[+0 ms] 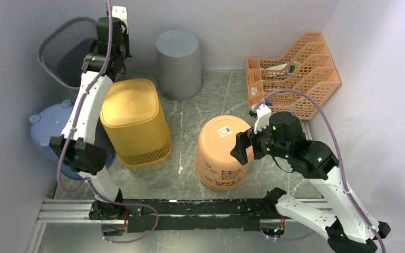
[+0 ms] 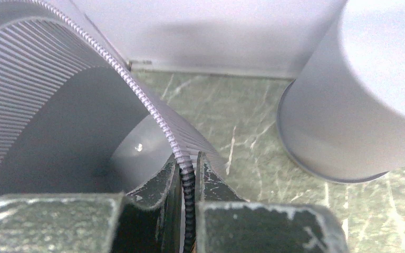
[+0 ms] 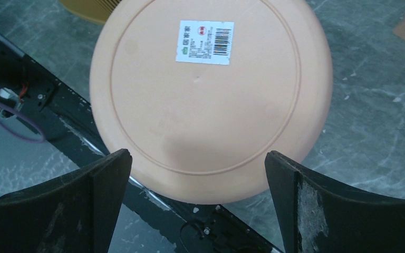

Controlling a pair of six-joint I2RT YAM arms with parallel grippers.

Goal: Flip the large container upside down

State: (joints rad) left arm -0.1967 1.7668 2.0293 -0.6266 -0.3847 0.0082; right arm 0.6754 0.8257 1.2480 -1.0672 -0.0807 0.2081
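Note:
A grey ribbed bin (image 1: 66, 50) sits tilted at the back left with its opening facing up and toward me; the left wrist view shows its inside (image 2: 58, 132) and its beaded rim (image 2: 137, 87). My left gripper (image 1: 96, 57) is shut on that rim, one finger inside and one outside (image 2: 188, 168). My right gripper (image 1: 241, 147) is open and empty, hovering just above the near right edge of an upside-down orange bucket (image 1: 221, 153). The right wrist view shows the bucket's base and label (image 3: 205, 95) between and beyond my fingers (image 3: 105, 184).
An upside-down yellow bin (image 1: 134, 121) stands beside my left arm, with a blue container (image 1: 47, 132) to its left. An upside-down grey bucket (image 1: 179, 63) stands at the back, also in the left wrist view (image 2: 358, 105). Orange file trays (image 1: 295, 74) stand back right. A black rail (image 1: 190, 208) runs along the front.

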